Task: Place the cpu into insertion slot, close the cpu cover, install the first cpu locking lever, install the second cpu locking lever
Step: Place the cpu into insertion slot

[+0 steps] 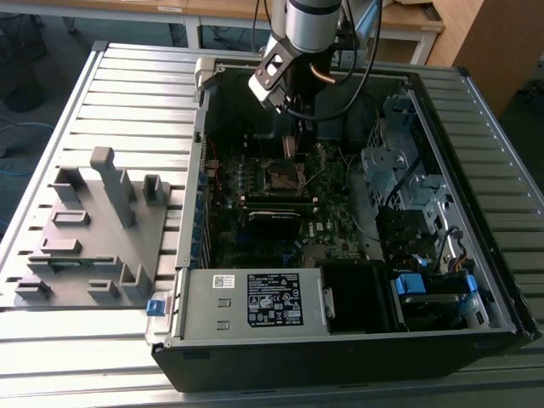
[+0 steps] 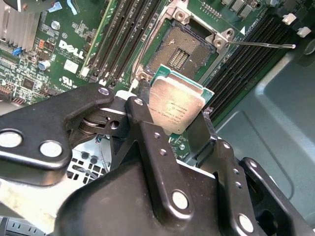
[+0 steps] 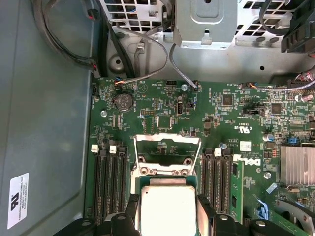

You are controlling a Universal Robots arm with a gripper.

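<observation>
Gripper (image 2: 173, 113) clamps the cpu (image 2: 179, 96) above the insertion slot (image 2: 182, 51), case (image 1: 340, 361) on slatted metal table (image 1: 136, 93)

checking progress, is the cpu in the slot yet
Out: the hand grips the cpu clear of the insertion slot, whose pin face lies bare.

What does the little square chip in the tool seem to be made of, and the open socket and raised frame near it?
The chip, gripped by the tool, has a dull silver-grey metal lid with a soft sheen, on a green base, probably circuit-board material. The socket looks like matt black plastic with a fine grid of glinting contacts. The frame is thin bare silvery metal, likely steel, catching the light.
</observation>
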